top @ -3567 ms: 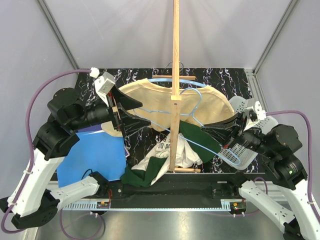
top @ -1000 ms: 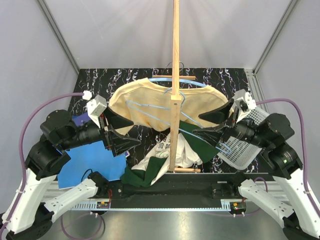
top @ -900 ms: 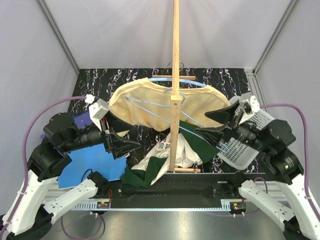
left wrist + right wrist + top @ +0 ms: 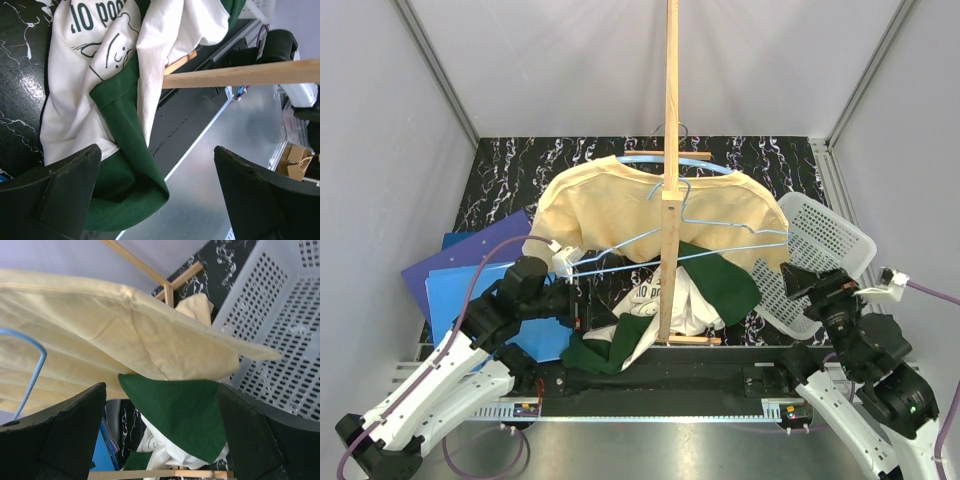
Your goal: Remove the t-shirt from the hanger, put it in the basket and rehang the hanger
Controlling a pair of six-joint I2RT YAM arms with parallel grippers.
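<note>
Blue folders (image 4: 445, 285) lie at the left of the desk (image 4: 510, 170). Left pincer (image 4: 156, 150) sits low, fingers apart and empty, over a green-and-white clothes pile (image 4: 655, 315). Mid-frame, the yellow t-shirt (image 4: 610, 205) hangs draped on the blue hanger (image 4: 725, 222) (hooked on the wooden stand (image 4: 671, 100)). White basket (image 4: 825, 245) is at right. Right pincer (image 4: 161, 387) is spread wide, holding nothing, facing the shirt's right side.

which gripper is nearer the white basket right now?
Right. In the top view the right gripper overlaps the near-right edge of the white basket. The left gripper is across the wooden rack, by the blue folders.
</note>
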